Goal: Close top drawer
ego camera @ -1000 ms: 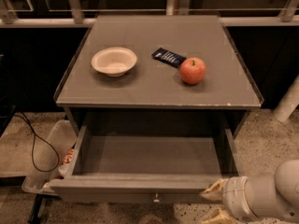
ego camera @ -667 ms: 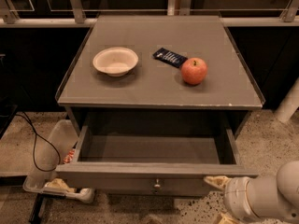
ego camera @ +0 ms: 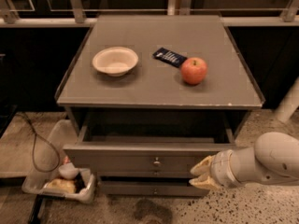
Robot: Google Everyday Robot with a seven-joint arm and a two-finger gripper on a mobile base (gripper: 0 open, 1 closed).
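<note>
Seemingly midway through closing the top drawer, part-open below the desk's front edge, gripper at its right end, slightly parted, empty; next, push straight toward the back edge.

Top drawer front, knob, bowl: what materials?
Top drawer: flat matte grey front, painted metal or laminate, unclear. Knob: likely metal, small bright glint. Bowl: dull off-white, perhaps paper or plastic. Hand sits at the drawer front's right end.

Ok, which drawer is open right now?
The top drawer, with the round knob: its front juts out from under the tabletop, while the drawer below sits further back. The gripper is at its right end.
</note>
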